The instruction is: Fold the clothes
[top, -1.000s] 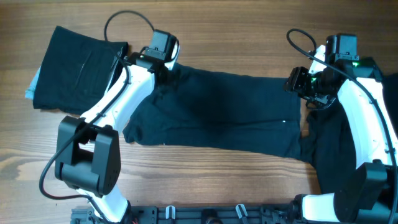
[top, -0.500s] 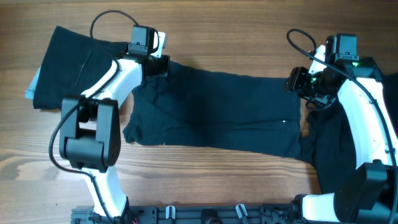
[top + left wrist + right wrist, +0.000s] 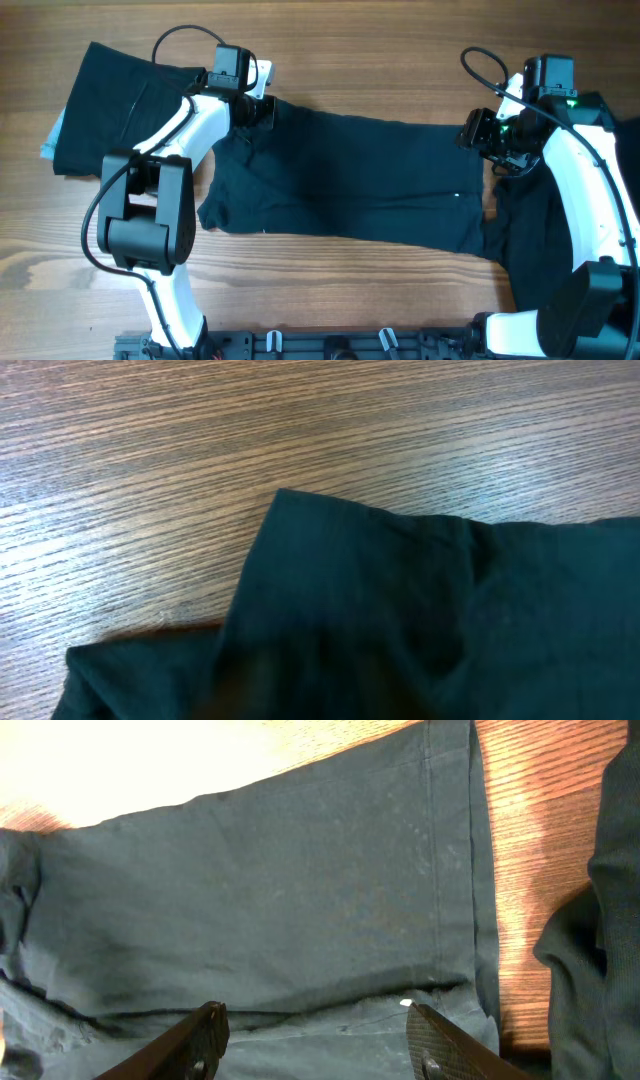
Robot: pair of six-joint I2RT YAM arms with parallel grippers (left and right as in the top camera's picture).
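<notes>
The clothes (image 3: 350,175) lie in three lots on the wooden table (image 3: 350,300). A folded garment (image 3: 120,105) sits at the far left, on top of a light-blue cloth (image 3: 48,140) that peeks out from under it. A spread shirt (image 3: 330,200) stretches flat across the middle. A loose dark heap (image 3: 545,240) lies under the right arm.

By my reading, one piece is done, one is laid out and not yet folded, and the heap is untouched (how many garments it holds cannot be told), so most of the work is left.

The left gripper (image 3: 262,108) sits at the far-left corner of the spread shirt. Its wrist view shows only that corner of fabric and bare wood, with no fingers in sight, so I cannot tell whether it is pinching the cloth.

The right gripper (image 3: 320,1022) hangs over the shirt's right end, near a small white mark (image 3: 405,1003). Its fingers (image 3: 205,1035) are spread wide with nothing between them.

The step in hand looks like taking both far corners to start the first fold.
</notes>
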